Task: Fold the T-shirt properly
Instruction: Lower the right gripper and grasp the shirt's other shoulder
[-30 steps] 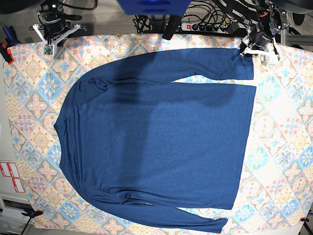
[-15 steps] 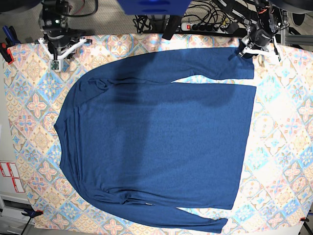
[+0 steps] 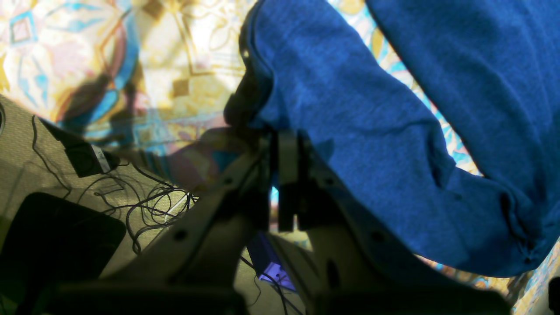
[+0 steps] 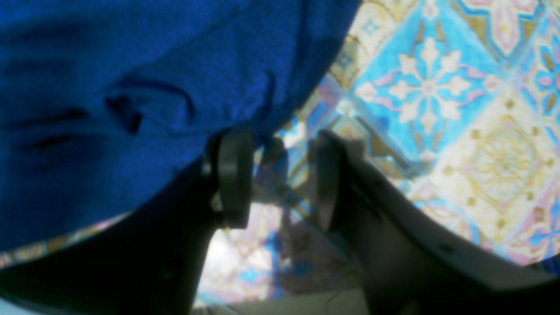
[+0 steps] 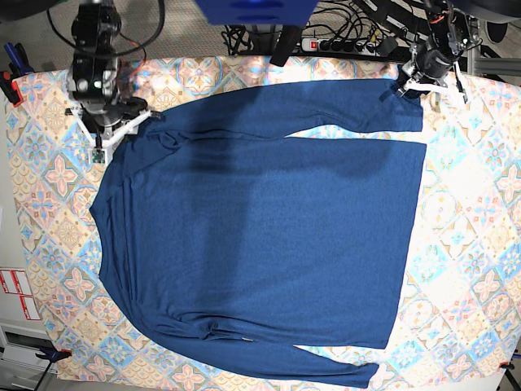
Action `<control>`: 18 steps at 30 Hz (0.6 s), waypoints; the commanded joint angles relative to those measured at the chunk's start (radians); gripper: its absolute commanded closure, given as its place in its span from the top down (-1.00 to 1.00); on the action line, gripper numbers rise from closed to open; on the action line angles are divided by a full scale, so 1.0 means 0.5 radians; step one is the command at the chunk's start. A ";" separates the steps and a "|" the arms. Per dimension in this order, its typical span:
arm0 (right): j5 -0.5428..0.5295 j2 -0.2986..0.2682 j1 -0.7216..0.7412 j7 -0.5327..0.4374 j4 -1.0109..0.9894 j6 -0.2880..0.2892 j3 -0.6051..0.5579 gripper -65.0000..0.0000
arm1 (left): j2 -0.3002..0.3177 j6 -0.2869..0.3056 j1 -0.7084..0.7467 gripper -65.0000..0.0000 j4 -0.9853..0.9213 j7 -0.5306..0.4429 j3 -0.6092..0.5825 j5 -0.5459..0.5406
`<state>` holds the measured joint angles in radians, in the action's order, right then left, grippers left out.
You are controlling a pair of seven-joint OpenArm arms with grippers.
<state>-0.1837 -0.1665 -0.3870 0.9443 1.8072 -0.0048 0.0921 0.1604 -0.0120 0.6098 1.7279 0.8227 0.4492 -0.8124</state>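
Note:
The dark navy T-shirt (image 5: 269, 228) lies spread flat on the patterned tablecloth (image 5: 472, 244), collar toward the left and both long sleeves stretched out to the right. My left gripper (image 5: 415, 85) is at the far right, shut on the cuff end of the upper sleeve (image 5: 358, 106). In the left wrist view its fingers (image 3: 286, 175) are pressed together with the sleeve fabric (image 3: 350, 131) at their tips. My right gripper (image 5: 114, 126) hovers open at the shirt's upper left shoulder. In the right wrist view the gripper (image 4: 280, 175) has nothing between its pads, and the shirt's edge (image 4: 131, 109) lies against the left pad.
A power strip (image 5: 342, 42) and tangled cables lie beyond the table's far edge. Flat red-and-white markings lie at the left edge. Bare patterned cloth shows to the right of the shirt's hem and along the left side.
My right arm has come down from the far left corner to the shirt's shoulder, and its jaws have opened. The left gripper has stayed on the cuff.

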 commanded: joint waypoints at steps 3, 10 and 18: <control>-0.180 -0.018 0.076 -0.015 -0.118 -0.001 0.023 -0.28 | 0.015 0.007 0.009 -1.00 0.032 -0.017 0.011 -0.012; -0.598 -0.034 0.189 -0.031 -0.363 -0.001 0.057 -0.27 | 0.015 0.007 0.009 -1.00 0.032 -0.017 0.011 -0.012; -0.668 -0.034 0.288 -0.031 -0.523 -0.001 0.158 -0.27 | 0.015 0.007 0.009 -1.00 0.029 -0.017 0.011 -0.012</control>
<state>-0.5156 -0.1741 -0.2512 0.9394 1.5311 -0.0082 0.1680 0.1604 -0.0124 0.6102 1.7279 0.8234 0.4492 -0.8120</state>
